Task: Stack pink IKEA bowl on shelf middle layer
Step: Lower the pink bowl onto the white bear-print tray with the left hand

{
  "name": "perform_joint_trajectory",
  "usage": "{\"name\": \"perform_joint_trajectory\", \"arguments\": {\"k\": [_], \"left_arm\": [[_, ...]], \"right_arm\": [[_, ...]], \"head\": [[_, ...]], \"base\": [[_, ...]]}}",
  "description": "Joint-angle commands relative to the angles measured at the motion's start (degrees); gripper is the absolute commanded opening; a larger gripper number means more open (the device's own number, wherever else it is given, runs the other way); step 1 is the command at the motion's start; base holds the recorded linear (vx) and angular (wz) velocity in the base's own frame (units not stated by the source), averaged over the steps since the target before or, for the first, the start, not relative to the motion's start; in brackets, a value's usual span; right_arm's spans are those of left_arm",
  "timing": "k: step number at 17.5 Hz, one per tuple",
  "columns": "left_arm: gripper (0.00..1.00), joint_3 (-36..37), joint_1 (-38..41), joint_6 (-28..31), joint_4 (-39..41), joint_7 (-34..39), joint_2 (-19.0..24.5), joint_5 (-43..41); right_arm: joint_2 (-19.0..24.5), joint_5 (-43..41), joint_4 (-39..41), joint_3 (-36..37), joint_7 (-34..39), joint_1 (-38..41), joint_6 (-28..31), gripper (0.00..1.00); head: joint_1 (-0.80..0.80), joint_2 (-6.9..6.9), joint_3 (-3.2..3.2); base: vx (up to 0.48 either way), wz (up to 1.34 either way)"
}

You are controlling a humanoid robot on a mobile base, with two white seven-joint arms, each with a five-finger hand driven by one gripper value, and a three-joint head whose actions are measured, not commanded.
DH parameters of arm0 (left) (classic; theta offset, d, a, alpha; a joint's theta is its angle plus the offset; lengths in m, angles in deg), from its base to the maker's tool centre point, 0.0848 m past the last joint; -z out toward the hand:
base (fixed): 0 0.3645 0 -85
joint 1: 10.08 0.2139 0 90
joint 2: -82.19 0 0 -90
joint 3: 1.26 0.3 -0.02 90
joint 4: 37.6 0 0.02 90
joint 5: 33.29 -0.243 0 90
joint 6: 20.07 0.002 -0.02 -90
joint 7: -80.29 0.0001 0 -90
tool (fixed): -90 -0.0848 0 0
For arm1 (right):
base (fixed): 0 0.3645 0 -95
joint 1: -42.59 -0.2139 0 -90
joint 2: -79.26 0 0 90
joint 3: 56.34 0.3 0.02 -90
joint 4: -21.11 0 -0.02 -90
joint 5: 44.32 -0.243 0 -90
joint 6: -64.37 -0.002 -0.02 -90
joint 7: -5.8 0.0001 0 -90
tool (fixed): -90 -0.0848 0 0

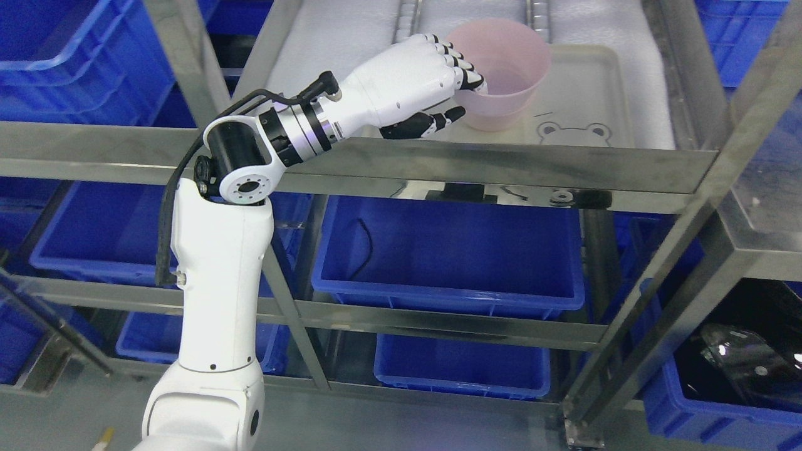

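The pink bowl (pixel 501 72) is held upright over the shelf (pixel 501 164), mouth facing up, its axis vertical with a slight lean toward the picture's right. It is over the middle of a pale tray (pixel 589 94) (printed with a bear face near the front edge), which lies on white padding (pixel 326 44).

The left hand (pixel 432 88) — its arm enters from the lower left and bends at the wrist over the shelf's front rail — is closed on the bowl's left rim: four fingers (pixel 460 66) hook over the rim, the thumb (pixel 432 123) sits low against the outer wall.

Edges and clearance:
- The shelf's steel front rail runs just below the hand and the bowl's base.
- The tray surface to the right of the bowl is open up to the tray's raised edge.
- An upright steel post (pixel 720 188) bounds the shelf at right; another post (pixel 188 62) stands to the left of the arm.

Surroundings: blue bins (pixel 451 250) fill the lower tiers and the neighbouring racks — all well apart from the bowl.
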Motion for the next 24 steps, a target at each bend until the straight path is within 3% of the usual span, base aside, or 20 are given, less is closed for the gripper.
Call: {"name": "perform_joint_trajectory", "arguments": {"k": [1,9,13,24], "left_arm": [[0.02,-4.3,-2.4,0.0,-2.1,-2.7,1.0,-1.7],[0.04,-6.3,-2.4,0.1,-1.7,-9.2,1.0,-2.0],[0.04,-8.0,0.3,0.0,0.3,-9.9,3.5,-1.7],[0.04,-6.4,0.4,0.0,-3.1,-9.5,2.9,-1.9]], "right_arm": [[-1.0,0.0,1.0,0.0,0.0,1.3,0.0,1.00],[-1.0,0.0,1.0,0.0,0.0,1.3,0.0,1.00],[-1.0,0.0,1.0,0.0,0.0,1.3,0.0,1.00],[-1.0,0.0,1.0,0.0,0.0,1.3,0.0,1.00]], "head": [[0.00,0.00,0.00],[0.00,-0.01,0.00],[0.00,-0.01,0.00],[0.00,-0.02,0.00]], "base": [[0.121,-0.69],[0.092,-0.26],[0.007,0.00],[-0.007,0.01]]}}
